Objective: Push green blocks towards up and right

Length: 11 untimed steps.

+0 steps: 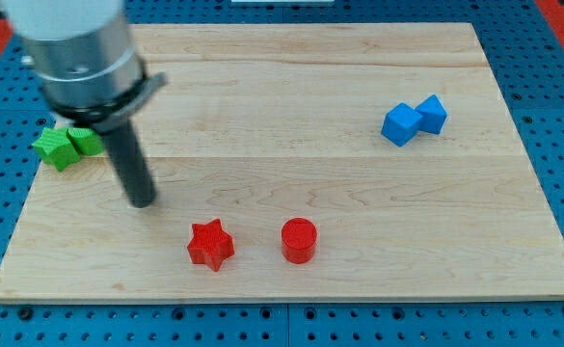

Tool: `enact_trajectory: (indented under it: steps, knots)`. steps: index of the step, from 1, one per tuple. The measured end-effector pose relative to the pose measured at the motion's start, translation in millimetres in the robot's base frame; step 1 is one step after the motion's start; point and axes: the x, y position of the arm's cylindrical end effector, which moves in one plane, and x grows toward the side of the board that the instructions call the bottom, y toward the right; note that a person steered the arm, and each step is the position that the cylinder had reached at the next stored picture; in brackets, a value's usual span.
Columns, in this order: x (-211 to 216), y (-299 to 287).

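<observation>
Barely begun: we see 2 green blocks (pixel 67 146) at the view's left edge, our tip (pixel 144 200) gripperless, below-right of them.

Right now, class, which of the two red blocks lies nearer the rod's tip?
The red star. It sits left of the red cylinder, closer to my tip, which is up-left of both.

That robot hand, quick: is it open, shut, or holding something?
No hand here: just a rod. My tip holds nothing and rests on the board, below and right of the green blocks.
</observation>
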Motion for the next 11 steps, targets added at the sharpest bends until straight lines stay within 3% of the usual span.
enact_trajectory:
  steps: [1, 3, 4, 5, 6, 10, 11]
  knots:
    - [-6.6, -54.8]
    - [-46.4, -73.4]
    - [-44.4, -73.4]
    - [-1.8, -94.7]
    - [10.2, -120.2]
    - [-58.4, -120.1]
    - [-65.1, -93.2]
